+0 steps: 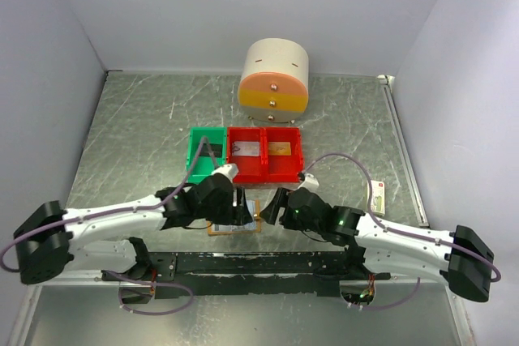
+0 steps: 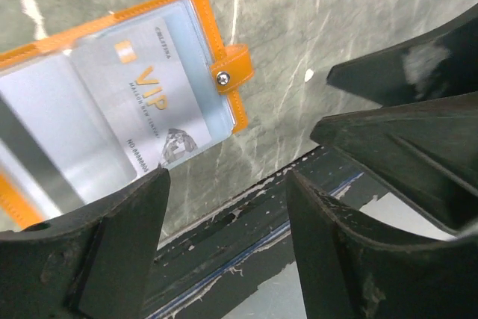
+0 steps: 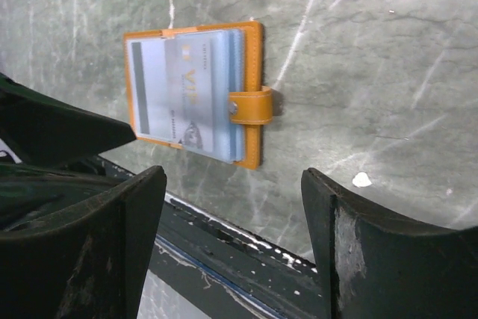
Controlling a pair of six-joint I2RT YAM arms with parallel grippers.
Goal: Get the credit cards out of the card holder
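The left end effector (image 2: 228, 207) and right end effector (image 3: 233, 214) hang low, fingers apart, gripping nothing. Beneath the left one and to the left of the right one the card holder (image 3: 254, 57) lies open on the bench (image 1: 138, 135), a silver card (image 3: 187, 87) in its pocket. Beyond, a grey card (image 1: 245, 148) and a gold card (image 1: 280, 149) lie in the red bins (image 1: 265, 174).

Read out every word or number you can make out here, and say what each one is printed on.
"VIP": on the silver card in the card holder, behind its clear pocket.
"NO" plus digits: same card, digits too blurred to read.
Small lines above and under "VIP": too blurred.
The two cards in the red bin: print too small to read.
The white box: red mark, unreadable.
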